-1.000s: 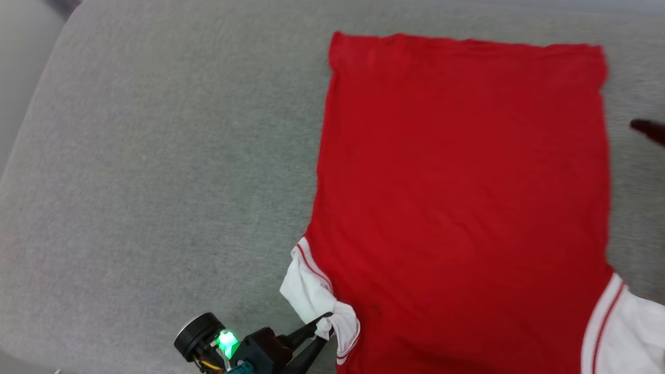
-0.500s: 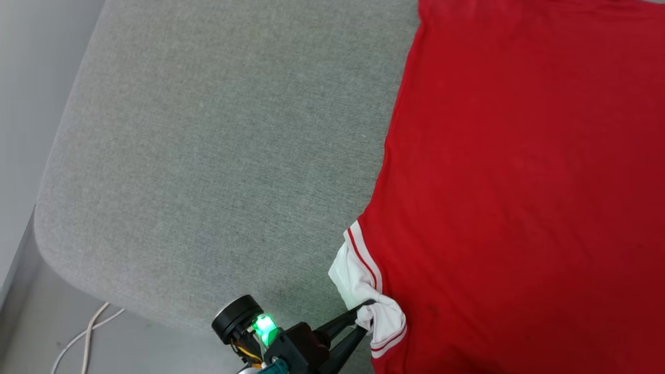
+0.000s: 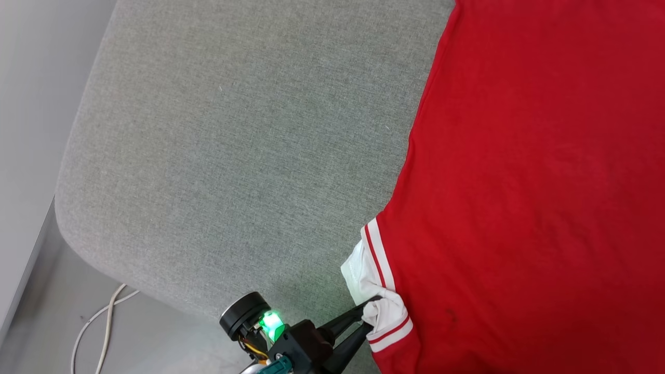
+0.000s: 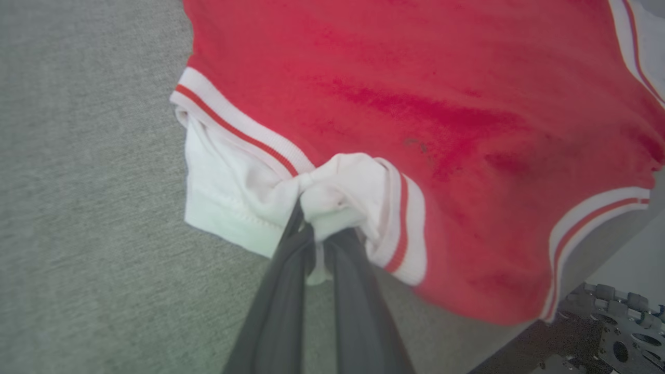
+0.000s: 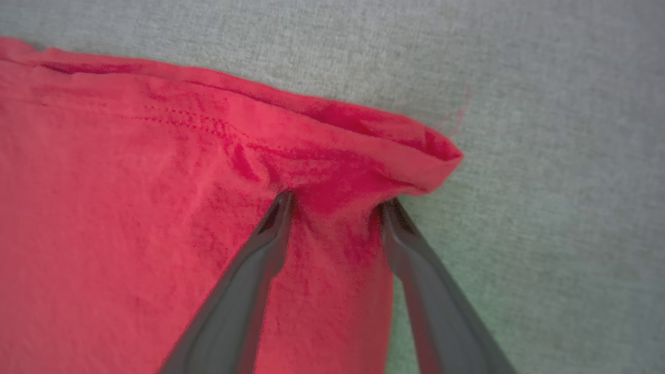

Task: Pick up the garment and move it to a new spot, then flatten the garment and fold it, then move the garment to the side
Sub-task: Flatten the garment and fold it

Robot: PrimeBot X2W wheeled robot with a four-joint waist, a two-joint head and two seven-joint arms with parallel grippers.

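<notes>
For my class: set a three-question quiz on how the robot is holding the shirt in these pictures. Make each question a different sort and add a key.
1. True or false: the left claw is shut on the white sleeve of the shirt.
2. The right claw is: A open, with red cloth between its fingers, near the hem; B shut on a sleeve; C shut, holding nothing.
3. Fill in: the shirt lies on a ___ cushion.
Key: 1 true; 2 A; 3 grey.
</notes>
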